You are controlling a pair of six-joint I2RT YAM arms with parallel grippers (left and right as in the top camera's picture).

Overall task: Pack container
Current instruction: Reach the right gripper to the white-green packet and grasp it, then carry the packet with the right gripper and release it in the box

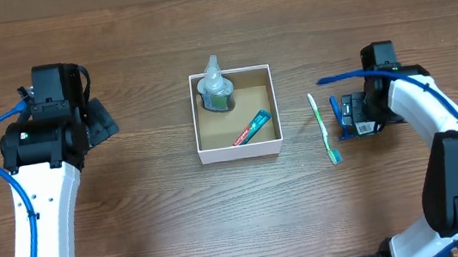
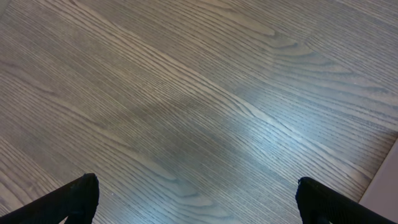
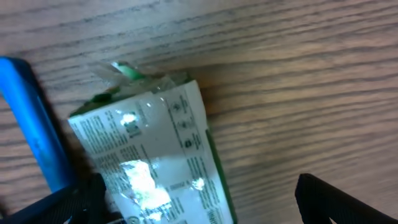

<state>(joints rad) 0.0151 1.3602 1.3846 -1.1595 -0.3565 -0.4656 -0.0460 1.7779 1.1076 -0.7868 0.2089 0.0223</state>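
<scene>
The container [image 1: 239,151], a square white box with a brown inside, sits mid-table. In it are a clear bottle with green contents [image 1: 214,90] and a toothpaste tube [image 1: 252,129]. A green-and-white toothbrush [image 1: 325,129] lies on the table to its right. My right gripper [image 1: 350,116] is low beside the toothbrush. Its jaws [image 3: 199,202] are open around a white-and-green packet [image 3: 155,155] that lies on the table against the left finger. My left gripper [image 1: 103,121] is far left, open and empty [image 2: 196,199] over bare wood.
A blue stick-like thing [image 3: 34,130] lies just left of the packet in the right wrist view. Blue cables run along both arms. The table is brown wood [image 1: 161,214]; the container's pale side shows at the lower right of the left wrist view [image 2: 385,180].
</scene>
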